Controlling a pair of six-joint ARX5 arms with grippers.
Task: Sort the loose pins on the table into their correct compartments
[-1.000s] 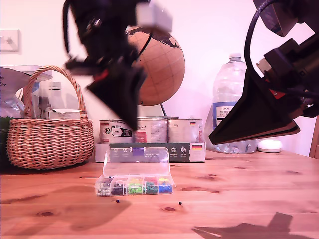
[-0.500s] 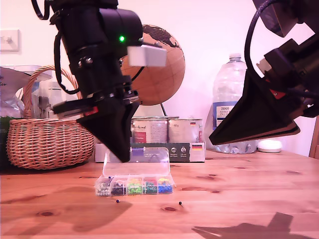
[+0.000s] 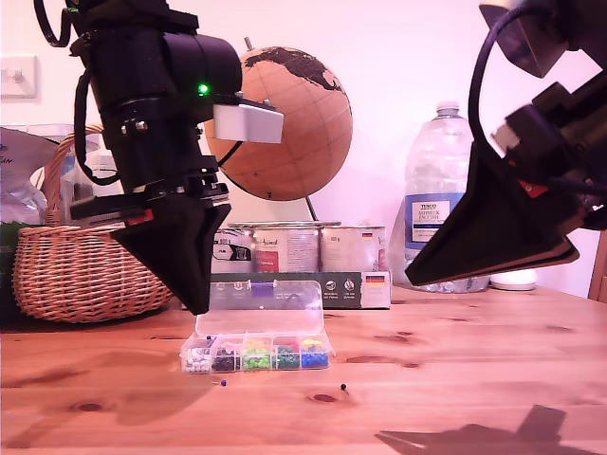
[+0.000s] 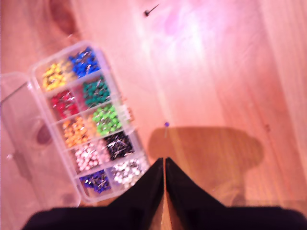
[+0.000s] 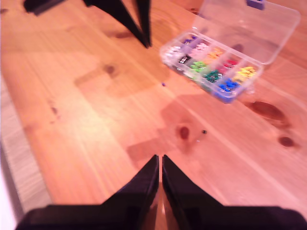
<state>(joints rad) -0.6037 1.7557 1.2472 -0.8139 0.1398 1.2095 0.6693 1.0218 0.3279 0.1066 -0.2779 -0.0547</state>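
First end effector (image 4: 164, 165): jaws pressed together, nothing held, up off the desk (image 3: 474, 379).
Pin box (image 4: 88, 122): lid open, just beside its tip.
Purple pin (image 4: 166, 124): loose, just ahead of the tip.
Second end effector (image 5: 159, 163): closed, empty, raised.
Dark pin (image 5: 204, 132): ahead of it; box farther out.

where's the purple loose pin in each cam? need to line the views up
Exterior view: purple pin on the table, just in front of the pin box, below its black cell.
First wrist view: pin beside the box, ahead of my first gripper.
Second wrist view: pin between the box and the first arm's jaws.
Shared landmark: the clear pin box.
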